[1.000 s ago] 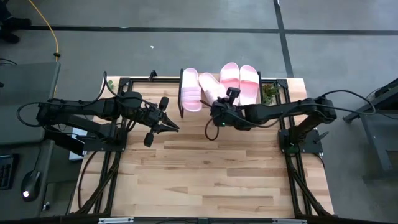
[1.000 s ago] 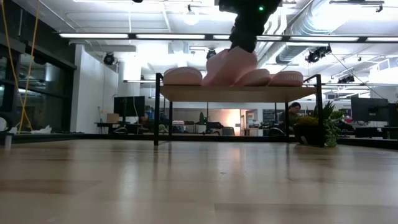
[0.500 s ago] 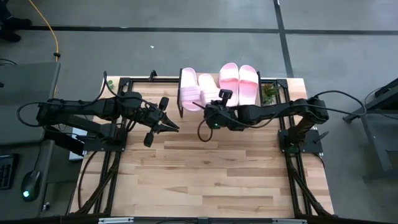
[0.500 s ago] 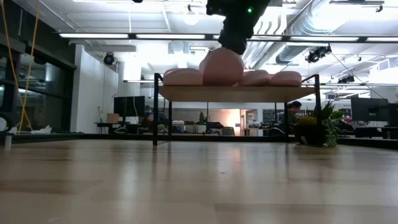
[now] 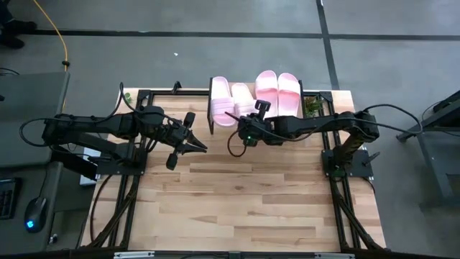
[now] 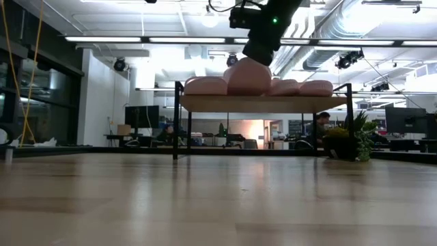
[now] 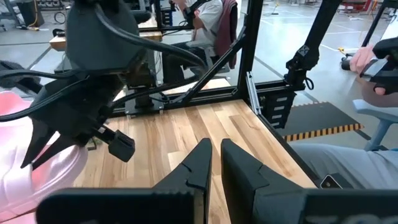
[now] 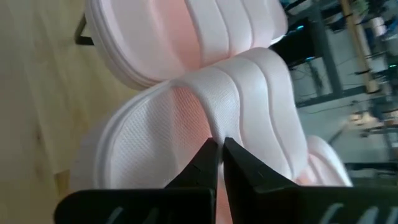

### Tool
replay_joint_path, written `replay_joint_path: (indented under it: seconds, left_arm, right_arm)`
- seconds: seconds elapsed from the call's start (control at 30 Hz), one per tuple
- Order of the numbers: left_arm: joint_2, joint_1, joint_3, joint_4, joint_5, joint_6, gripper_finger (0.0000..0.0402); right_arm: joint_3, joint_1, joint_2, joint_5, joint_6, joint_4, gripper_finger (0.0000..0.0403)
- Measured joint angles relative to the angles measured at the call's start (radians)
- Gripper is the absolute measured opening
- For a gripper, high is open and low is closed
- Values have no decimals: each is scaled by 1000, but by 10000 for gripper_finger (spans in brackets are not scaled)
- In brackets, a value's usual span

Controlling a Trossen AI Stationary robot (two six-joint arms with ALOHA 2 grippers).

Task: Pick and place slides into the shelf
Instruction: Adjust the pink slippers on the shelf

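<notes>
Four pale pink slides lie in a row on the shelf (image 5: 305, 95) at the table's far edge; in the low view the board (image 6: 263, 102) stands on thin black legs. The leftmost slide (image 5: 220, 102) and the two on the right (image 5: 267, 92) (image 5: 287, 92) rest sole-down on the board. My right gripper (image 5: 241, 119) (image 8: 217, 146) reaches in from the right and is shut on the second slide (image 5: 243, 97) (image 6: 247, 76), right beside the leftmost one. My left gripper (image 5: 203, 147) (image 7: 216, 152) hovers shut over the table, left of the shelf's near edge. My right gripper pinches the second slide's strap band at its edge (image 8: 214, 127) between both fingers (image 8: 202, 158). It comes slanting down from the near right. The slide's near end is still tipped up among the others (image 6: 247, 89), its top a little higher than theirs.
A small green plant (image 5: 310, 108) stands on the table just right of the shelf. Bare wooden tabletop (image 5: 237, 201) spreads toward the near edge. Black frame rails (image 5: 129, 187) run along both table sides. People sit in the room beyond (image 7: 205, 18) (image 6: 321, 123).
My right gripper lowered the second slide a little and shifted it slightly toward the leftmost one. The slide, first tilted and raised above the row, has come lower beside the leftmost slide, its near end still raised. The shelf shifted slightly with it.
</notes>
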Motion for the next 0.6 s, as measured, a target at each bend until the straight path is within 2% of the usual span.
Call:
replay_joint_path:
  seconds: [0.17, 0.6]
  left_arm:
    - [0, 0, 0, 0, 5, 0, 24]
    - [0, 0, 0, 0, 8, 0, 24]
  right_arm:
    - [0, -36, -1, -111, 20, 5, 9]
    - [-1, -43, 7, -169, -28, -8, 23]
